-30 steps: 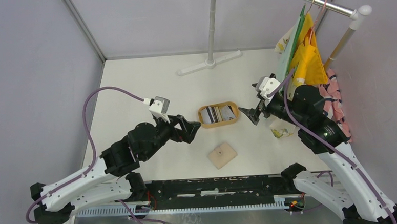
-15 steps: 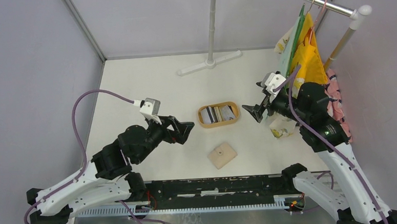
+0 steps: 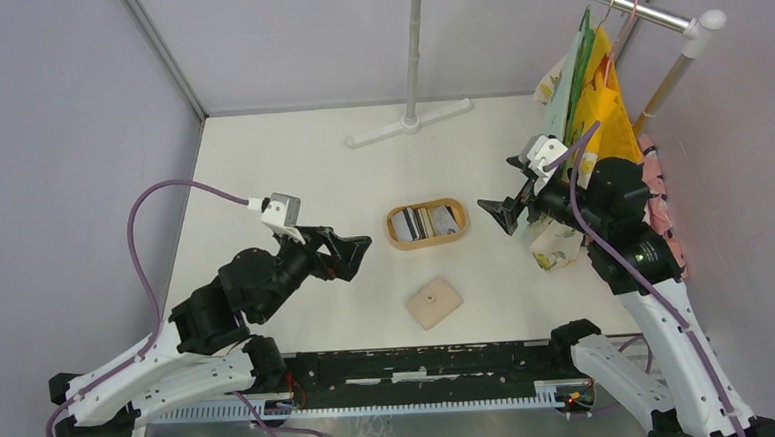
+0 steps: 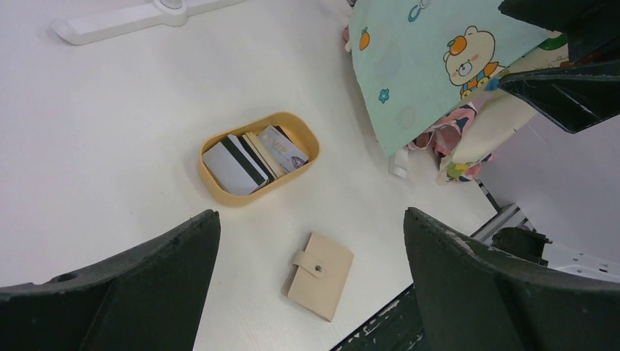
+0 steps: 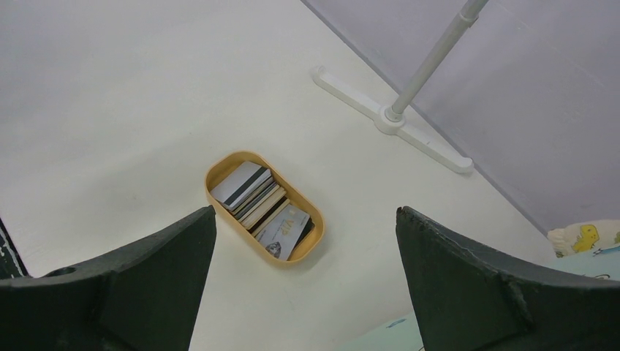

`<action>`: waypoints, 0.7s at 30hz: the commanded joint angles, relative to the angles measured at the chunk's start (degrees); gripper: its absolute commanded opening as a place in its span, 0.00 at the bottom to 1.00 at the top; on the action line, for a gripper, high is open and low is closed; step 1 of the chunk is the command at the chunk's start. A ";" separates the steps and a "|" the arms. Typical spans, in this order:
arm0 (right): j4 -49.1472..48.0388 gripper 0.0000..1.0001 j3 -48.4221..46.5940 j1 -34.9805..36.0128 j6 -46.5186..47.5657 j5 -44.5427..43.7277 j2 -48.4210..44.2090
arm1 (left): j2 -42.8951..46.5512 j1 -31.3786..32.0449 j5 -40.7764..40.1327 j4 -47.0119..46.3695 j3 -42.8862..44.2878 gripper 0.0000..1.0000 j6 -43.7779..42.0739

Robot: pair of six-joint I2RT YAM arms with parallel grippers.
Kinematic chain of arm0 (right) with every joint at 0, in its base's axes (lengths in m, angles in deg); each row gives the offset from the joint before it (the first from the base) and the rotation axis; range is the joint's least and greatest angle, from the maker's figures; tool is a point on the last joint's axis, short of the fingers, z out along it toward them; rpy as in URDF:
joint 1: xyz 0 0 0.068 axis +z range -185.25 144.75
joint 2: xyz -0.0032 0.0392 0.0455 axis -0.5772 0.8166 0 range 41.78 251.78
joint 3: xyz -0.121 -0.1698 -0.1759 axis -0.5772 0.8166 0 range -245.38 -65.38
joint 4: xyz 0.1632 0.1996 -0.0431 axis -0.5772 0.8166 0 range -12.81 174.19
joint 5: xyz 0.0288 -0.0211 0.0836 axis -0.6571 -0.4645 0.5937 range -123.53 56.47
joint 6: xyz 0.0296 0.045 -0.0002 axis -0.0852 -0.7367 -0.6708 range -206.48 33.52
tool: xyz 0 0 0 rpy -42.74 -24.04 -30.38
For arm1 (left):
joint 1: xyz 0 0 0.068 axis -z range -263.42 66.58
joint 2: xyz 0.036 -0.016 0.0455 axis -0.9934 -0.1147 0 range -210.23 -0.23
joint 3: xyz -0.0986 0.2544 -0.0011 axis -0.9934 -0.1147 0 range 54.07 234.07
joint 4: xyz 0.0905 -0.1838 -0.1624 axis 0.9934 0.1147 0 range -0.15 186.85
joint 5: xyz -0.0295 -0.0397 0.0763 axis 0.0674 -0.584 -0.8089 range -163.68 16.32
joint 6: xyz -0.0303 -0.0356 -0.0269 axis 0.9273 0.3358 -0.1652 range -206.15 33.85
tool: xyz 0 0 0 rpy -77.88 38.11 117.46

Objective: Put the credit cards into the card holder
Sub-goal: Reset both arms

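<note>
On the left, the left gripper (image 3: pixel 359 260) hangs above the white table (image 3: pixel 291 173) with its 2 black fingers spread wide, holding nothing. It points right, toward the oval tan wooden tray (image 3: pixel 429 244), which sits near it but apart. The thin black, white and grey plastic credit cards (image 3: pixel 426 221) lie overlapped in that tray. 1 grey card carries lettering that looks like "VIP". The row runs along the tray's long axis, left to right, and the dark stripes run across it.

Nearer the arm bases, the squarish beige folding card holder (image 3: pixel 434 303) lies closed and flat, turned corner-on, with its small snap button (image 4: pixel 318 269) facing up.

On the right, the right gripper (image 3: pixel 492 218) is also spread wide and bare, pointing left at the tray.
</note>
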 commanded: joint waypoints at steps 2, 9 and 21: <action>-2.84 0.98 0.36 -1.02 -1.95 2.03 -0.39 | -0.19 0.09 -1.76 -0.44 0.80 1.00 -1.07; -3.17 0.98 0.58 -1.77 -2.29 2.27 -0.42 | 0.37 0.17 -1.75 -0.36 0.53 1.00 -1.07; -3.84 0.98 0.96 -2.46 -2.92 3.53 -0.03 | -0.06 0.09 -0.01 -0.37 0.37 1.00 -0.63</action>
